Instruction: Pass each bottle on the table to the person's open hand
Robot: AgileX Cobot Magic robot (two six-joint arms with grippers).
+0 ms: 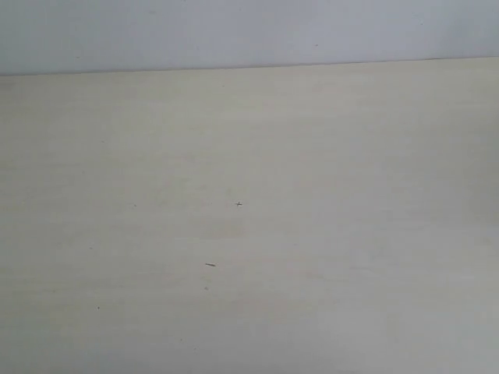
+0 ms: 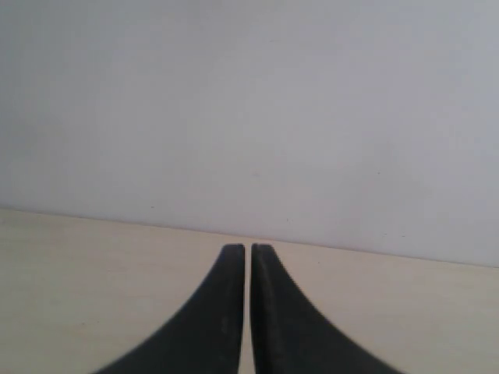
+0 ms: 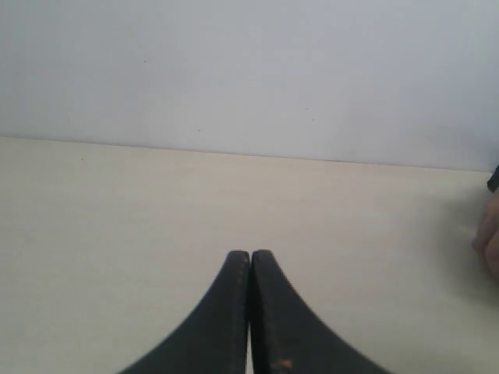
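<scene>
The pale beige table [image 1: 249, 218] fills the exterior view, bare but for tiny dark specks. No bottle shows in any view. Neither gripper appears in the exterior view. In the left wrist view my left gripper [image 2: 248, 249] is shut, its black fingers nearly touching, with nothing between them. My right gripper [image 3: 250, 254] is shut too, fingertips pressed together and empty. At the edge of the right wrist view a sliver of the person's hand [image 3: 490, 238] shows skin and a bit of black cuff; whether the palm is open is hidden.
A plain grey-white wall [image 1: 249, 31] rises behind the table's far edge. Small dark specks [image 1: 238, 204] and a short dark fleck [image 1: 210, 265] mark the tabletop.
</scene>
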